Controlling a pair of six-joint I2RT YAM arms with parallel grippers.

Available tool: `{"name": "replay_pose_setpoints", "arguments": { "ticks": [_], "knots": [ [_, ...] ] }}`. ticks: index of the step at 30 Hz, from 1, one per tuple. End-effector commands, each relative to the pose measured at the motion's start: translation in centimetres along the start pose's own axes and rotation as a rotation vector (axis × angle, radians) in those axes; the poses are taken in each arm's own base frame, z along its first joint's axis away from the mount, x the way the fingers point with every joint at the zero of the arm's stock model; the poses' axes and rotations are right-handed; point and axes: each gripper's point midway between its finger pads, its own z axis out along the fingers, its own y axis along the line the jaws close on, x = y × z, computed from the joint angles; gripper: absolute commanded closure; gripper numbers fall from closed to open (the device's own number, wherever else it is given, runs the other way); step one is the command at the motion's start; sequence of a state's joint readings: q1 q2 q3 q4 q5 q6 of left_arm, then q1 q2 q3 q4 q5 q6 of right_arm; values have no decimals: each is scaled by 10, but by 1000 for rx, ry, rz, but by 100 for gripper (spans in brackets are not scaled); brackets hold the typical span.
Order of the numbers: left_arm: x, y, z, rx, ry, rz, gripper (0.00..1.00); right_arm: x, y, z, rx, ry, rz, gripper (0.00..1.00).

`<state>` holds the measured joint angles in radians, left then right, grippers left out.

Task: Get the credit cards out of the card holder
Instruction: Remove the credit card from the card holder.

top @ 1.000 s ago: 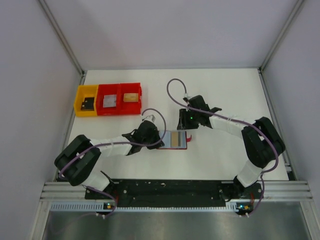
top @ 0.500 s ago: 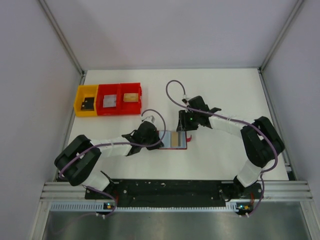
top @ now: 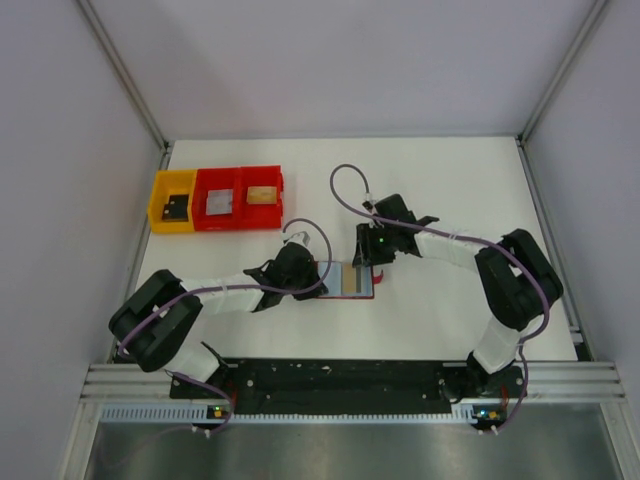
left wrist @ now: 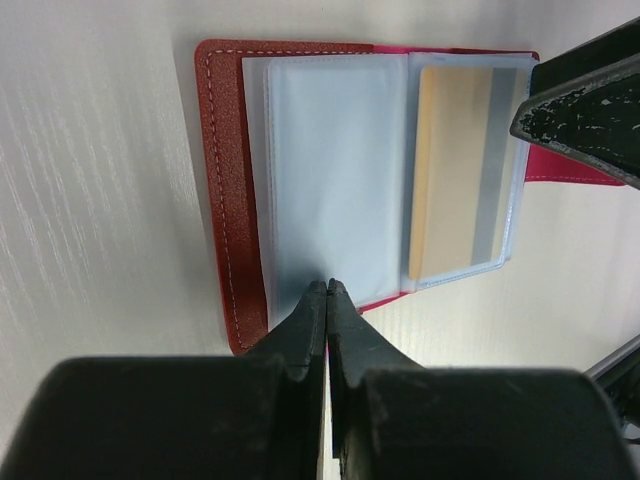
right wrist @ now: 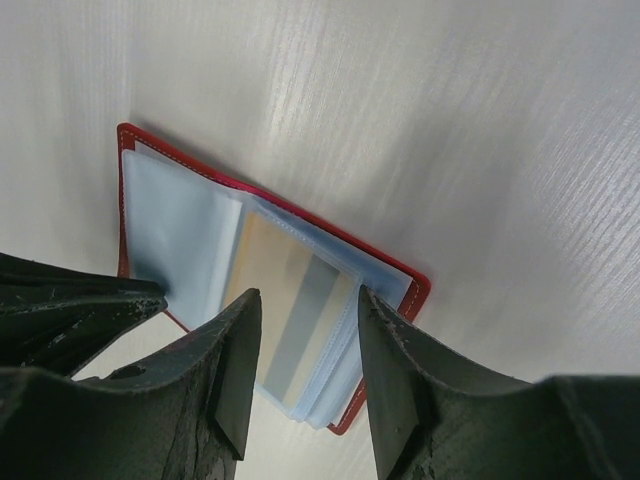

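From above, the card holder (top: 357,281) lies open on the tabletop (top: 450,180) between my two hands, but its pockets are too small to read there. My left wrist view shows the left hand (left wrist: 327,290) shut tight, tips pressing the near edge of an empty clear sleeve (left wrist: 335,170); whether it pinches the film I cannot tell. A tan credit card (left wrist: 465,170) with a grey stripe sits in the next pocket. Only my right wrist view shows the right hand (right wrist: 308,296) about half open, astride that card, gripping nothing I can see. I judge the card light, stiff and slick, the pockets floppy, so I would take whichever card edge shows at the pocket's mouth.
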<state>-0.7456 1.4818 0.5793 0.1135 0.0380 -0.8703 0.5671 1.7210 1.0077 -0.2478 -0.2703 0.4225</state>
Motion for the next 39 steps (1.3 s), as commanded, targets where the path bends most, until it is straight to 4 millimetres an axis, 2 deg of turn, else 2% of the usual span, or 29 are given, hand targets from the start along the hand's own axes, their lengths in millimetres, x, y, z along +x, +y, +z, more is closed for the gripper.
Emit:
{"name": "replay_pose_setpoints", "arguments": {
  "ticks": [1,13,20,27,32,36,39],
  "knots": [
    [-6,-7,-1,34,-25,-10,100,-4,5,3,-30,-10,3,57],
    [-6,-7,-1,33,-24,-12,100,-13,32,-17,-130,-42,-10,61],
    [-6,-8,0,37,-23,-11,100,-10,33,-12,-138,-22,2,61],
    [-6,-8,0,38,-20,-12,100,-14,53,-18,-223,-31,7,63],
    [-6,-9,0,41,-21,-13,100,-14,52,-20,-215,-42,12,64],
    [-7,-10,0,46,-24,-16,100,-3,42,-13,-185,-19,30,66],
    [-4,-8,1,43,-14,-18,100,0,48,-14,-230,-18,41,68]
  ]
}}
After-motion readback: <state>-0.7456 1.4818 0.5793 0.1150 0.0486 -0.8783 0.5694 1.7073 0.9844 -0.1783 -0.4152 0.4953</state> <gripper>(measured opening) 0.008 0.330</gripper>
